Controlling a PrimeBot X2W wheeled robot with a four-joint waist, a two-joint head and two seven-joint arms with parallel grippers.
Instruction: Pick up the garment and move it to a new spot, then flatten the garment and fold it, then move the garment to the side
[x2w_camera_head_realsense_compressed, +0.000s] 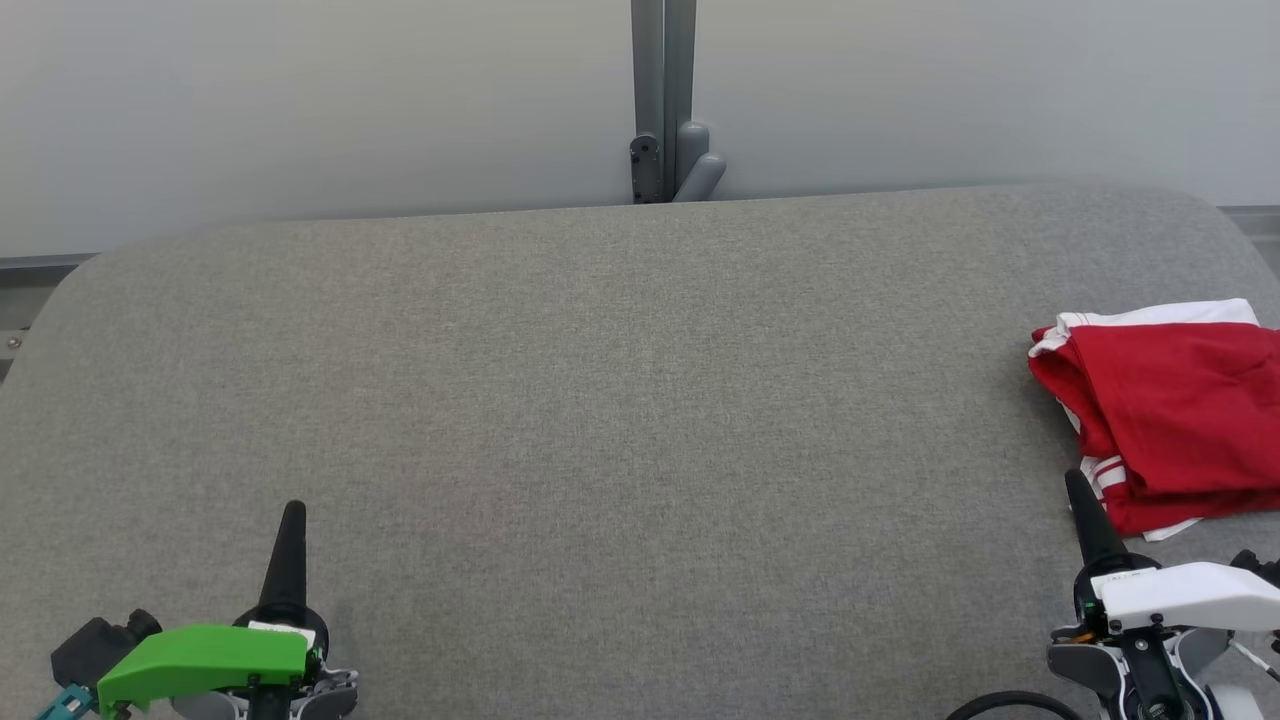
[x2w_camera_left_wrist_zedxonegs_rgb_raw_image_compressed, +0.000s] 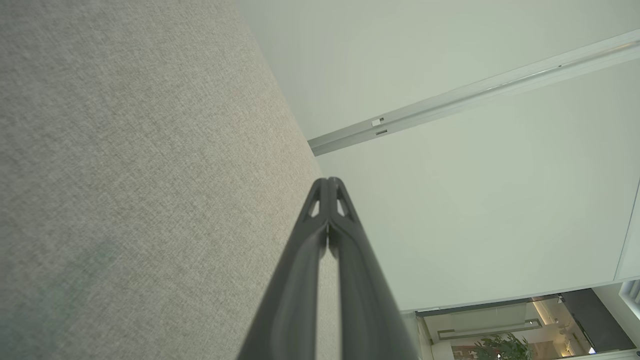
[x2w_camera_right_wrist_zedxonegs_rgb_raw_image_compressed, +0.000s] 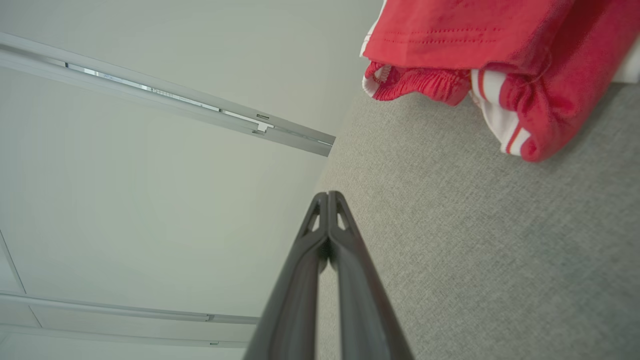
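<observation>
Head view: the garment (x2w_camera_head_realsense_compressed: 1170, 410) is seen at the right edge of the grey table (x2w_camera_head_realsense_compressed: 600, 400), loosely folded, red with white trim, partly cut off by the frame. The left gripper (x2w_camera_head_realsense_compressed: 293, 515) is parked low left, fingers pressed together, nothing held. The right gripper (x2w_camera_head_realsense_compressed: 1075, 482) is likewise closed and empty, with its tip near the garment's near edge. Only a grey post (x2w_camera_head_realsense_compressed: 662, 100) is noted at the far edge, and no obstruction is seen.

Left wrist view: the left gripper (x2w_camera_left_wrist_zedxonegs_rgb_raw_image_compressed: 328, 182) is closed tip to tip over bare table (x2w_camera_left_wrist_zedxonegs_rgb_raw_image_compressed: 125, 175). A rail (x2w_camera_left_wrist_zedxonegs_rgb_raw_image_compressed: 450, 100) is seen beyond.

Right wrist view: the right gripper (x2w_camera_right_wrist_zedxonegs_rgb_raw_image_compressed: 328, 196) is closed, apart from the garment (x2w_camera_right_wrist_zedxonegs_rgb_raw_image_compressed: 475, 35). An elastic waistband (x2w_camera_right_wrist_zedxonegs_rgb_raw_image_compressed: 420, 85) is exposed. The fabric is judged light, soft and limp, with layers likely to slip apart. A pinch at the waistband or through all layers is advised, with the jaws opened first.
</observation>
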